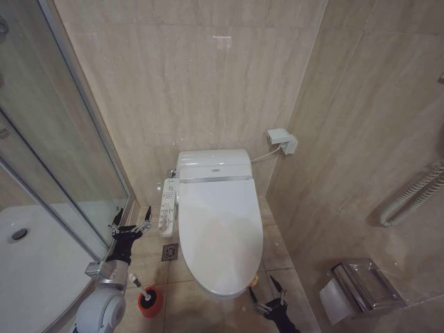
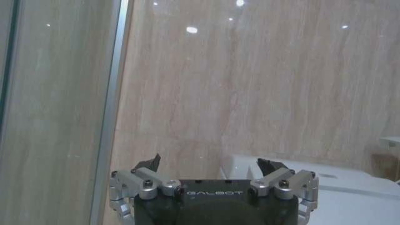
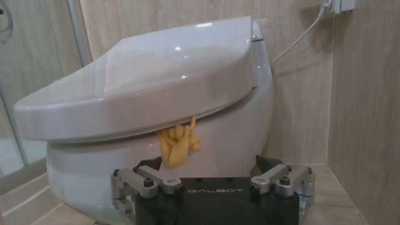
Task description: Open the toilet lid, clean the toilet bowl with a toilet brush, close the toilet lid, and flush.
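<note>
I see the toilet lid (image 1: 220, 222) shut flat over the bowl, so nothing's started. My right pincer (image 1: 267, 300) gapes empty at the lid's 5 o'clock, near its yellow loop (image 3: 178, 145). Left pincer (image 1: 130, 227) is open, empty. Toilet brush (image 1: 136, 282) stands in its red holder (image 1: 149, 303) at 8 o'clock.

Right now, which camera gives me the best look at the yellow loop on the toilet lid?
The right wrist view: the yellow loop hangs in plain sight from the front edge of the closed toilet lid, just beyond the open right gripper. The head view catches a small yellow speck at the lid's front edge. The left wrist view faces the wall.
</note>
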